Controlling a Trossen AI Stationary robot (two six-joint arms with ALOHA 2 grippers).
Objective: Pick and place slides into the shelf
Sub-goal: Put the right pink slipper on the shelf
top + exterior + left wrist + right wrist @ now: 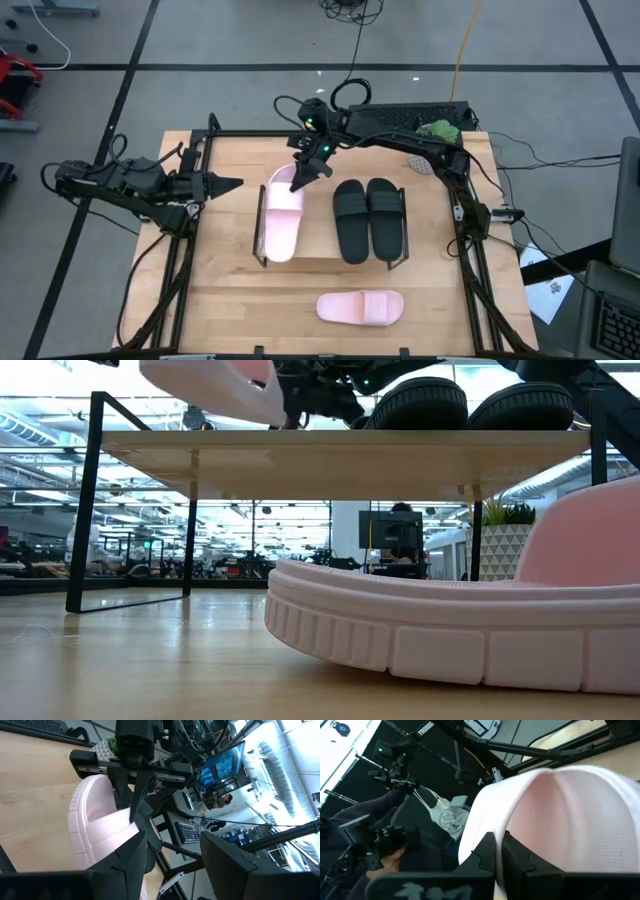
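On the shelf point(300, 262) lie two black slides point(370, 218) side by side, at its right. A pale pink slide point(283, 220) is over the shelf's left part, with my right gripper point(300, 183) shut at its far end. A second pink slide point(360, 307) lies on its sole on the table near the front edge, and it fills the low view point(470, 620). My left gripper point(228, 183) waits open to the left of the shelf, with nothing between its fingers. My right gripper pinches the far edge of the pink slide's strap point(131, 820) between its two shut fingers, which slant down from the table's far side. In the low view the slide point(215, 385) is tilted, its near end above the shelf board point(350, 450).
A black metal frame point(470, 250) runs along the table's left and right sides. A small green plant in a white pot point(438, 130) stands at the far right corner. Bare wood lies between the shelf and the near pink slide.
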